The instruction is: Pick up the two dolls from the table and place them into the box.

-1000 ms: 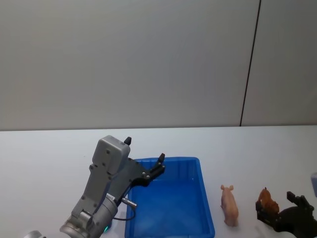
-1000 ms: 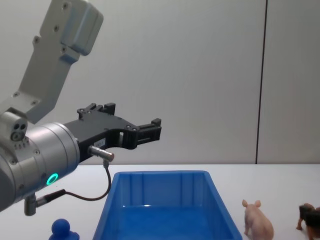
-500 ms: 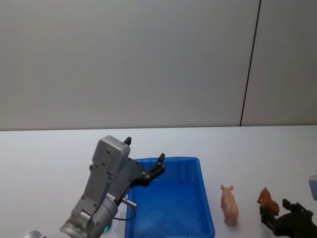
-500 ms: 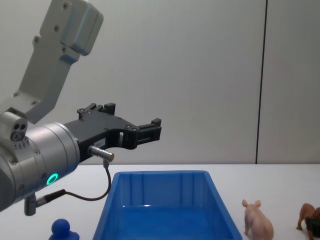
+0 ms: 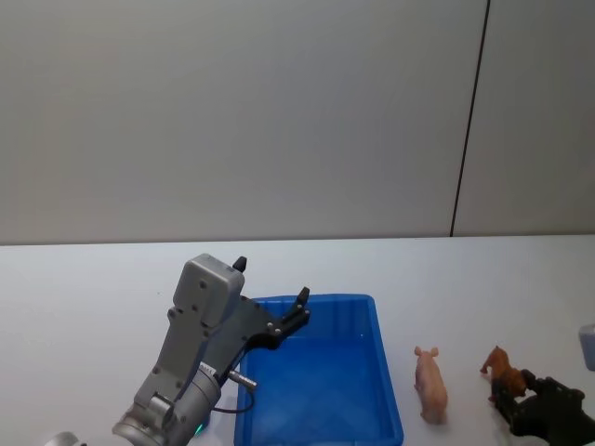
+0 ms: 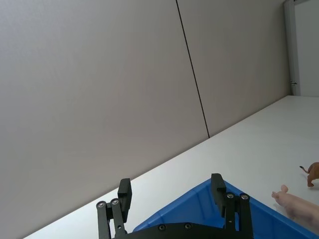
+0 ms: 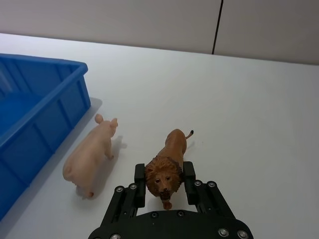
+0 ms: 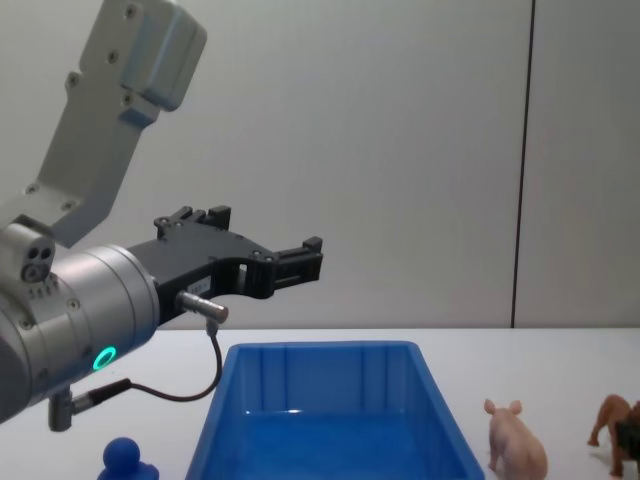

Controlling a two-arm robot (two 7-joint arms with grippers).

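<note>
Head view: right claw [image 5: 517, 395] has slid toward the lower right corner, bracketing the lion [image 5: 503, 370] at its head, grip unclear; left claw [image 5: 271, 281] spread empty above box [image 5: 335, 381].

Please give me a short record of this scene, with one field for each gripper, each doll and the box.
left gripper: open, raised in the air by the box's left side
right gripper: shut on the lion's head
lion: right of the pig, facing the robot
pig: on the table, between box and lion, untouched
box: no doll inside
</note>
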